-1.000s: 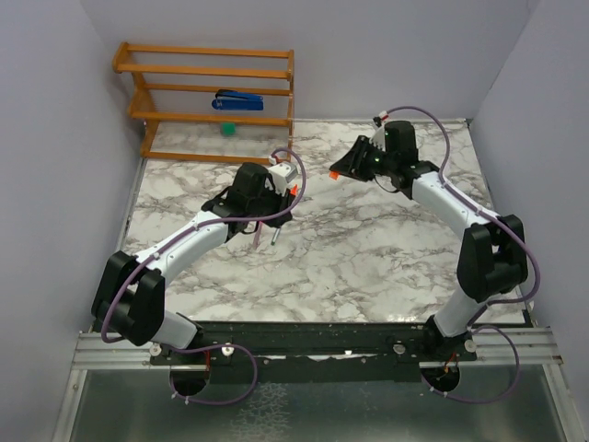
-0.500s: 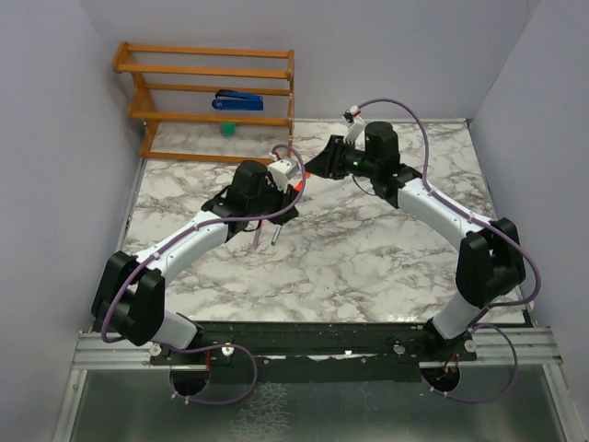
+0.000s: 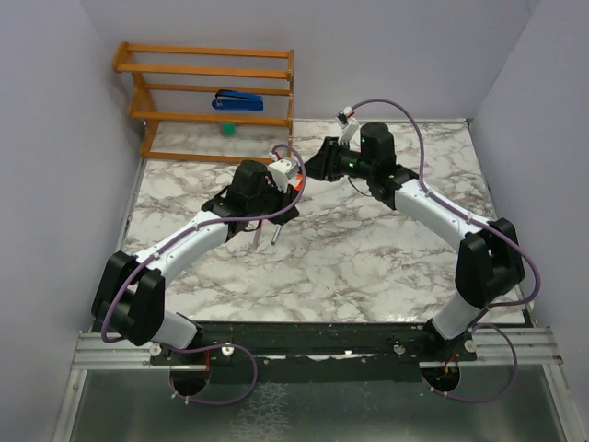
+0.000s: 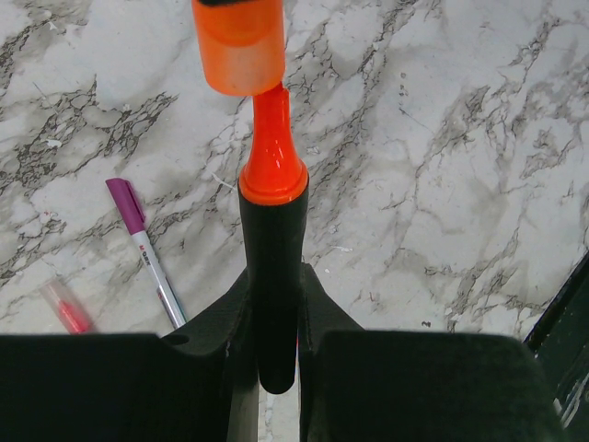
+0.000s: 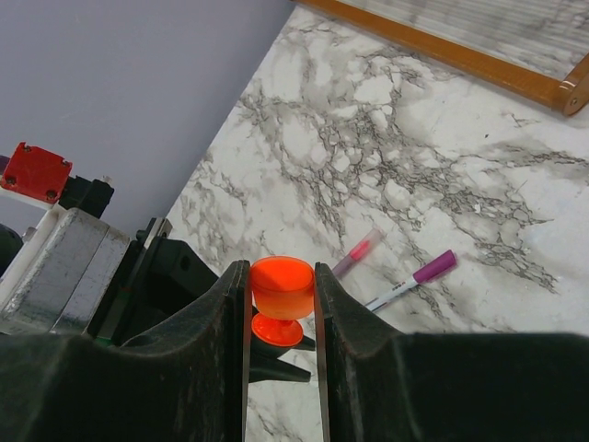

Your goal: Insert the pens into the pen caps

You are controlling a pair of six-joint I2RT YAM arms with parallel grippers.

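The left hand clamps the black marker, its tip at the orange cap pinched in the right hand.

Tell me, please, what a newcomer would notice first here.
The left claw holds a thick black marker, its orange tip at the mouth of a bright orange plastic cap pinched in the right claw, above the marble table. A slim silver-grey pen with a magenta cap lies beneath.
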